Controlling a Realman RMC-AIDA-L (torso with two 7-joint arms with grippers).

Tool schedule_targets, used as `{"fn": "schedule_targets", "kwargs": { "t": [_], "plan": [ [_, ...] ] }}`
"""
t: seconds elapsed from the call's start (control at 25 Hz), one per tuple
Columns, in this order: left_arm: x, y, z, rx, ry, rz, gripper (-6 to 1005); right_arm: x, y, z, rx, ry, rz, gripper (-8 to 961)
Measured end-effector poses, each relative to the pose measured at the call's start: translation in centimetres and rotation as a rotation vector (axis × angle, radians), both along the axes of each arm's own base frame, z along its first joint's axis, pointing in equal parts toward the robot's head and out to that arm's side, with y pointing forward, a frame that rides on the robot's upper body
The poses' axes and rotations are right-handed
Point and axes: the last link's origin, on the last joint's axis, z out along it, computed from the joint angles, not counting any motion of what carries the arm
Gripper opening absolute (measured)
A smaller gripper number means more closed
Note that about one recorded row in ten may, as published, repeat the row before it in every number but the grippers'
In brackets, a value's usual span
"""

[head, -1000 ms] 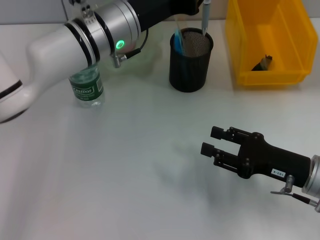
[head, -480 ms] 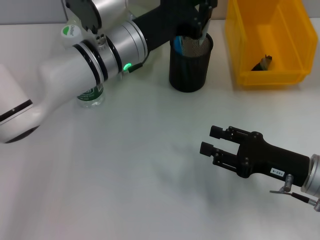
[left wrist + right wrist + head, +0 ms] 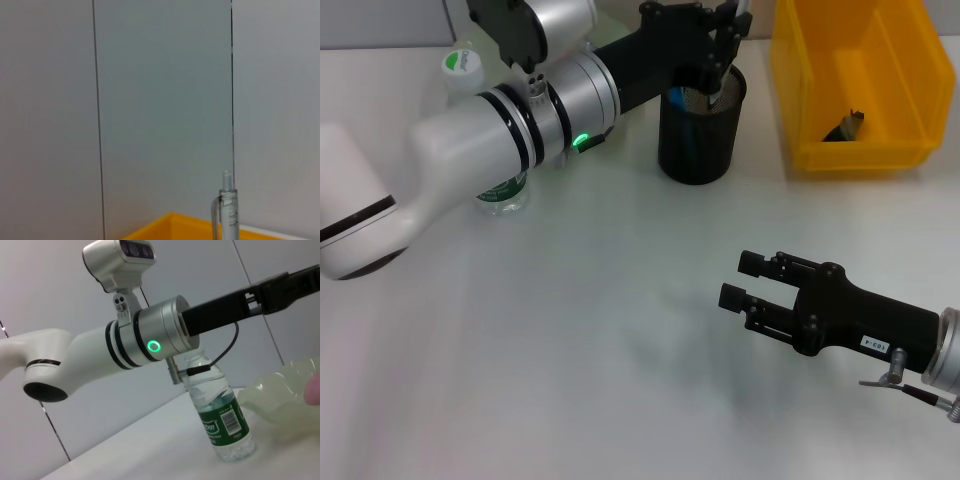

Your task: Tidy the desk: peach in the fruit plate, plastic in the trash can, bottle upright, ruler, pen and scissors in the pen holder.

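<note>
My left gripper (image 3: 723, 35) reaches over the black mesh pen holder (image 3: 700, 135) at the back of the desk and is shut on a clear grey pen (image 3: 744, 8), held upright with its lower end inside the holder. The pen's top shows in the left wrist view (image 3: 227, 210). The green-labelled bottle (image 3: 501, 187) stands upright left of the holder, partly behind my left arm; it also shows in the right wrist view (image 3: 220, 425). My right gripper (image 3: 741, 280) is open and empty, low over the front right of the desk.
A yellow bin (image 3: 880, 150) stands at the back right with a small dark scrap (image 3: 845, 127) inside. In the right wrist view a pale translucent plate (image 3: 280, 395) lies beyond the bottle, with a pink patch (image 3: 314, 390) at its edge.
My left arm has moved down over the pen holder, bringing the pen's lower end further down. The bottle's cap now shows behind the arm. The right arm has not moved.
</note>
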Motion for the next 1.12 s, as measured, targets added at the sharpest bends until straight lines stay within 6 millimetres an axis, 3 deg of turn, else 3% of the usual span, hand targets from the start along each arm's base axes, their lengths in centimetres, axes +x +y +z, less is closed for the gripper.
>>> {"fn": "schedule_targets", "kwargs": {
  "t": [0.6,0.84,1.12],
  "plan": [
    [0.0,0.2,-0.2,-0.001,0.016,0.015,327,0.1,-0.1,0.0,0.000,0.001,-0.004,626],
    [-0.3,-1.0,0.5,-0.029,-0.080,-0.006,402,-0.1,-0.3,0.1,-0.003,0.013,0.006,627],
    [-2.2,-3.2,2.4,-0.047,-0.232,0.004,499,-0.2,-0.2,0.3,-0.003,0.018,0.015,628]
  ]
}}
